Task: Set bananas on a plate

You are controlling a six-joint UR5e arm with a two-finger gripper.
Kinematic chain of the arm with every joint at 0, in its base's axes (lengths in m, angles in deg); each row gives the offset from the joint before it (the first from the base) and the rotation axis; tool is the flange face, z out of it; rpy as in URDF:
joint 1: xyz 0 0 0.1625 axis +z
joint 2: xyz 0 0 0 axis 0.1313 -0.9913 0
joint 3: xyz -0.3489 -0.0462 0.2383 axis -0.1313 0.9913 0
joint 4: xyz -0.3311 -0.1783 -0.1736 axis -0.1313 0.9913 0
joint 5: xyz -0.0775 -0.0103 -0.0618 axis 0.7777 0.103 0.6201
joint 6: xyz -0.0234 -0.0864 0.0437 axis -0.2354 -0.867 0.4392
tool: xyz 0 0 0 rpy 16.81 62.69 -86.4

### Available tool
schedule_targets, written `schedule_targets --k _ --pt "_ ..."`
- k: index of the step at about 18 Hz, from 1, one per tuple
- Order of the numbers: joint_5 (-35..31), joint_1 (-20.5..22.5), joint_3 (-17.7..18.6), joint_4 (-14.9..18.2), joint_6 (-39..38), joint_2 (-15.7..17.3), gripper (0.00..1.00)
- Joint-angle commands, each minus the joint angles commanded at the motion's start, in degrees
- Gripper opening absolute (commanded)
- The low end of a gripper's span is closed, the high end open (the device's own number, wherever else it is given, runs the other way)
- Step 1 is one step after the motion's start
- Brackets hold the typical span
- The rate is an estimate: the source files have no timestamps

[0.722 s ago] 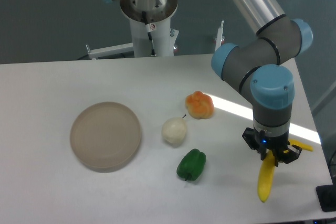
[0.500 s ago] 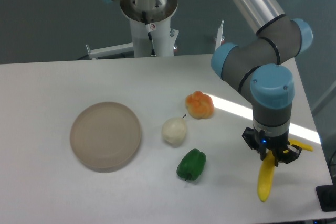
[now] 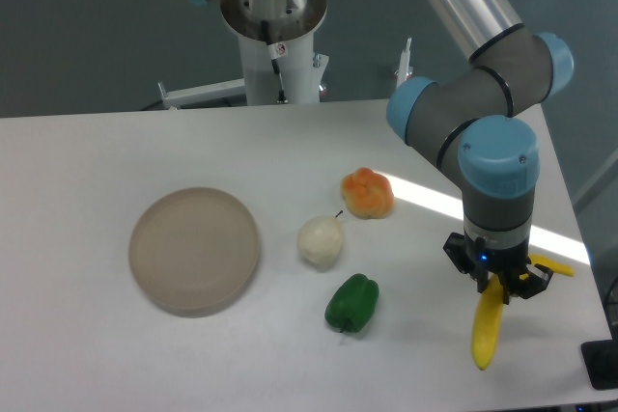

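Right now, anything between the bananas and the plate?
Yes. The bananas sit in the claw at the table's right edge; the plate is far left. The green pepper and the pale pear-like fruit lie on the table between them. A path above them looks unobstructed.

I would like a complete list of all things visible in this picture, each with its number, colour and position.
Round flat tan plate: one, tan-beige, left part of the table.
Pale pear-shaped fruit: one, cream-white, centre, right of the plate.
Orange-peach round fruit: one, orange, behind and to the right of the pale fruit.
Green pepper: one, green, in front of the pale fruit.
Long curved yellow bananas: two, bright yellow, right front of the table, joined at the gripper.
White table: one, white, under everything.
Robot arm: one, grey with blue caps, right side.
Gripper: one, black, closed around the bananas.
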Motion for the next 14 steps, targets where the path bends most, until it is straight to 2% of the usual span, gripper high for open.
schedule_targets --k 3,6,10,14 --pt "-0.09 0.00 0.00 0.00 -0.43 0.17 0.37" --pt "0.35 -0.26 1.40 0.09 -1.05 1.93 0.37" --pt "0.27 -2.01 2.29 0.18 -5.88 2.64 0.37" --pt "0.35 -4.04 4.21 0.61 -11.32 5.97 0.37"
